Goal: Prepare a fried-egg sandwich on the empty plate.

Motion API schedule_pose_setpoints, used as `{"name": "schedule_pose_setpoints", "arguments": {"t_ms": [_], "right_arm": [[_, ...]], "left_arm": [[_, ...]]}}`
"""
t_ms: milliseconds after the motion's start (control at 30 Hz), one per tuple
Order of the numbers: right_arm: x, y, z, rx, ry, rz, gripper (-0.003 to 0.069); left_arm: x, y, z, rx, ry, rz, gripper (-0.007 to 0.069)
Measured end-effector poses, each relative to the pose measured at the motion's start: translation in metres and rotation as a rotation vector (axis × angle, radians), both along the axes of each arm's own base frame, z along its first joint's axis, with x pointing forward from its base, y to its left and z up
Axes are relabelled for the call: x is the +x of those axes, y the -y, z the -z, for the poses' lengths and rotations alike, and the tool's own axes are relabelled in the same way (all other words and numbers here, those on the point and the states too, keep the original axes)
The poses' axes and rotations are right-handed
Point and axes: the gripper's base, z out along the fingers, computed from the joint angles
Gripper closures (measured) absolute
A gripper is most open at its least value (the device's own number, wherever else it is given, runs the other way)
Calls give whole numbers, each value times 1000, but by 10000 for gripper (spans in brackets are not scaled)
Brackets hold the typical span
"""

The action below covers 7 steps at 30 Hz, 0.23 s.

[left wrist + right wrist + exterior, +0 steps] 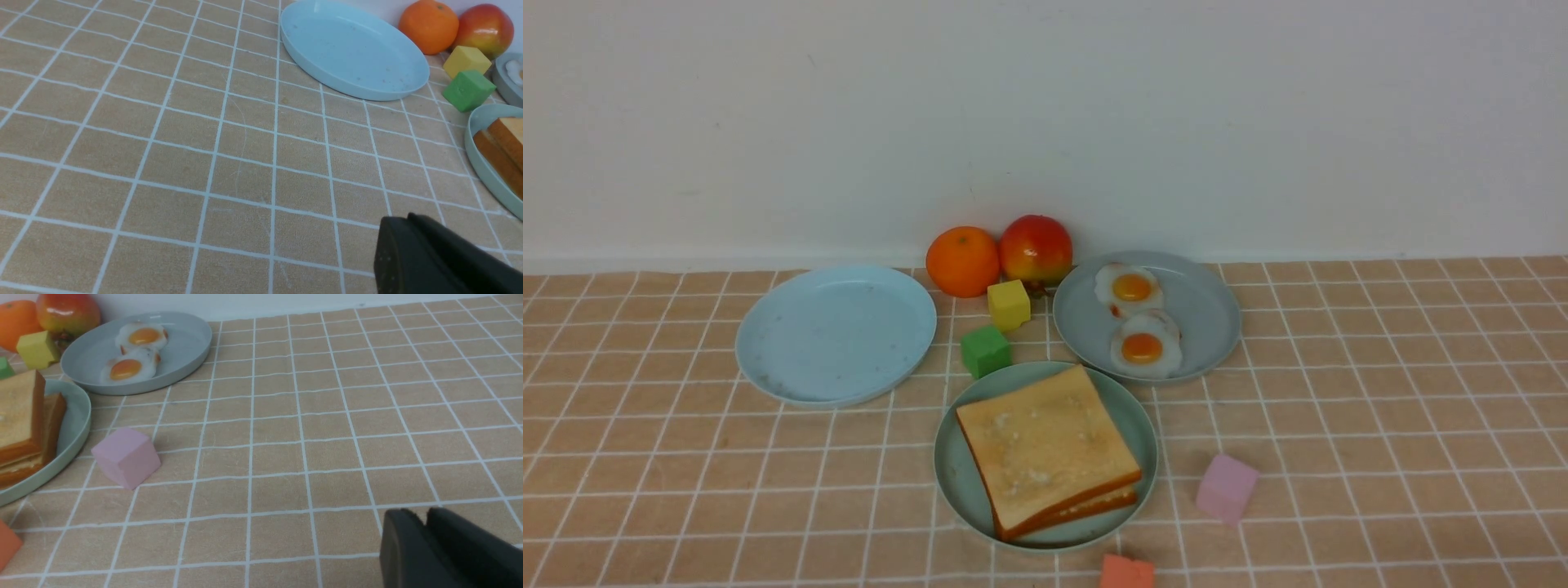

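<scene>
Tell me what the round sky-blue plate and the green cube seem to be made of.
Round sky-blue plate: probably matte plastic, judging by its even colour and soft sheen. Green cube: perhaps dense foam, its faces dull and flat.

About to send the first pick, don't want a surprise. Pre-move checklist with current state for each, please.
1. Blue plate has no food on it: ok
2. Both fried eggs lie on the grey plate, off each other: cannot tell, they meet or nearly meet
3. Toast slices squarely stacked on the green plate: not ok, the top one is turned against the one below
4. Pink block clear of the green plate: ok
5. Left claw free of food: ok
6. Right claw free of food: ok
</scene>
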Motion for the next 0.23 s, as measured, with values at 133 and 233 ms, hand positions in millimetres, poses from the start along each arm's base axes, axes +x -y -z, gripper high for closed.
{"name": "schedule_pose_setpoints", "arguments": {"t_ms": [133,233], "right_arm": [[0,0,0,0,0,0,560],[0,0,0,0,0,0,557]], "left_arm": [[0,0,0,0,0,0,603],[0,0,0,0,0,0,603]]}}
